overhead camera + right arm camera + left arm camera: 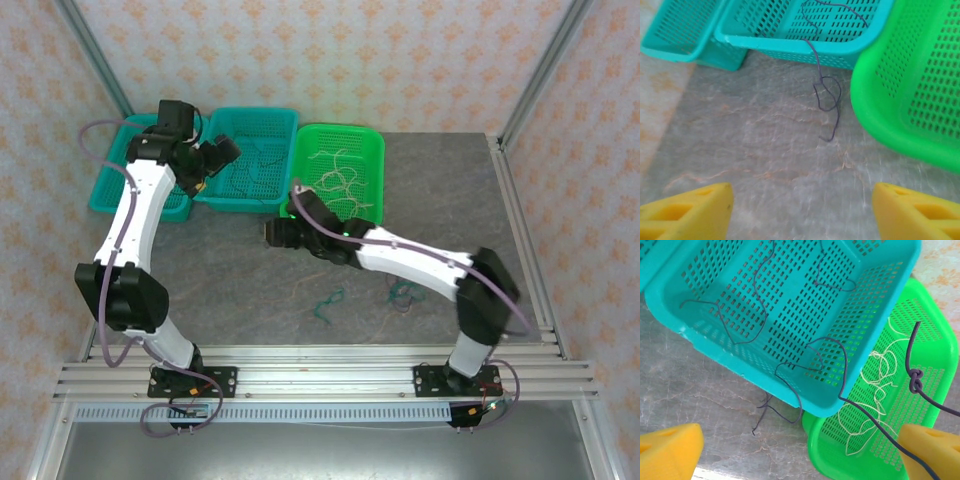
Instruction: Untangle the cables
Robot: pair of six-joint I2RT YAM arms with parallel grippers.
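Dark cables (758, 295) lie in the middle teal basket (866, 335). One dark cable (827, 97) hangs over its rim onto the table. Cream cables (879, 385) lie in the green basket (935, 340). Green-teal cables (326, 303) and a dark purple one (385, 325) rest on the table in front. My left gripper (800, 450) hovers open above the corner where the two baskets meet; a knotted dark cable (915, 383) trails across its right finger (935, 450). My right gripper (800, 205) stands open low over the table, short of the hanging dark cable, with nothing between its fingers.
A second teal basket (130, 175) stands at the far left, touching the middle one. All three baskets line the back of the grey table (440, 190). Metal frame posts rise at the back corners.
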